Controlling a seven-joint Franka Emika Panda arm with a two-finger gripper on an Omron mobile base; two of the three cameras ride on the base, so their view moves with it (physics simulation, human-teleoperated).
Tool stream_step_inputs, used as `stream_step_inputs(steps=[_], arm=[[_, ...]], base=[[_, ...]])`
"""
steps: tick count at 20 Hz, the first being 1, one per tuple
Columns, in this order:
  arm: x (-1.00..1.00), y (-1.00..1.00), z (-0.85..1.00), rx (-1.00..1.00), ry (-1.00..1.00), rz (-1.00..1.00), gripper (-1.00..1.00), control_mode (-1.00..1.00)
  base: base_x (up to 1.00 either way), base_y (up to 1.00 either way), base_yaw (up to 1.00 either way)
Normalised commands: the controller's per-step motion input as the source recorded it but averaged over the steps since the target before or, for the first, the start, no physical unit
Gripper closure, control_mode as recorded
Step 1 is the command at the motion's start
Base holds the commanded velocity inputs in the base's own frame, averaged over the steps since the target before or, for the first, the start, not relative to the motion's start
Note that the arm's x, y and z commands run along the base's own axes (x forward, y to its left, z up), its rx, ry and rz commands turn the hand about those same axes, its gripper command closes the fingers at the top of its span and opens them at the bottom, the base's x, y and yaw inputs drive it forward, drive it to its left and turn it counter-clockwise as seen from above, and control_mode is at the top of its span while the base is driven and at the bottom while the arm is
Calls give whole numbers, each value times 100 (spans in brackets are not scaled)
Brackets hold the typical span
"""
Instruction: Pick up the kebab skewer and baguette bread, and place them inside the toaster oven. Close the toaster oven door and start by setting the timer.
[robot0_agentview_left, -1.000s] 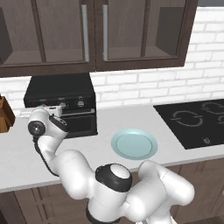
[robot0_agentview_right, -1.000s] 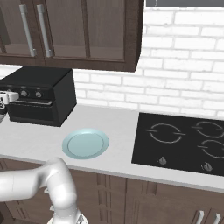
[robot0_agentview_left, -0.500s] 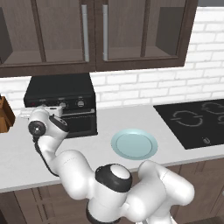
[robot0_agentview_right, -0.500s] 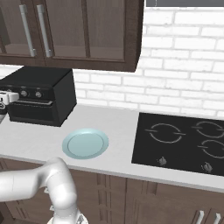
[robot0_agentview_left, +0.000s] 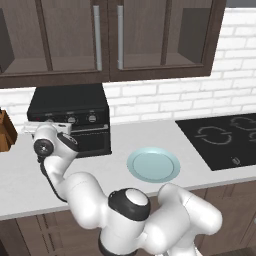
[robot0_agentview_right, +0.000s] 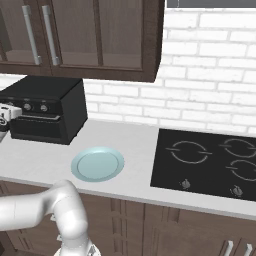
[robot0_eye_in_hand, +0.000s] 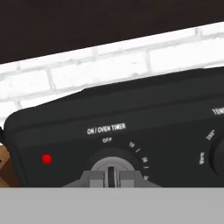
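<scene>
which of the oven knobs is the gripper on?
The leftmost knob, labelled ON / OVEN TIMER, beside the red light. The gripper is shut on it; the other knobs sit further right on the toaster oven.

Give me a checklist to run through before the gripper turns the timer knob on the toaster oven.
1. Toaster oven door closed: ok, it stands upright against the front in both base views.
2. Gripper on the timer knob: ok, the fingertips are shut on the knob under the "ON / OVEN TIMER" label.
3. Plate free of food: ok, no kebab skewer or baguette bread lies on it.
4. Food inside the toaster oven: cannot tell, the closed door hides the inside.
5. Timer setting: cannot tell, the gripper covers the knob's pointer.
6. Red light: ok, visible left of the knob.
</scene>
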Motion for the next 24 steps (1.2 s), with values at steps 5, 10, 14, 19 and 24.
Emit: stream_step_inputs(steps=[5, 10, 14, 19, 24], arm=[[0, 0, 0, 13, -2, -1, 100, -100], [0, 0, 0, 14, 0, -2, 100, -100], [0, 0, 0, 15, 0, -2, 100, -100], [0, 0, 0, 16, -1, -2, 100, -100], [0, 0, 0, 16, 0, -3, 100, -100]], base=[[0, 0, 0], [0, 0, 0], [0, 0, 0], [0, 0, 0], [0, 0, 0]])
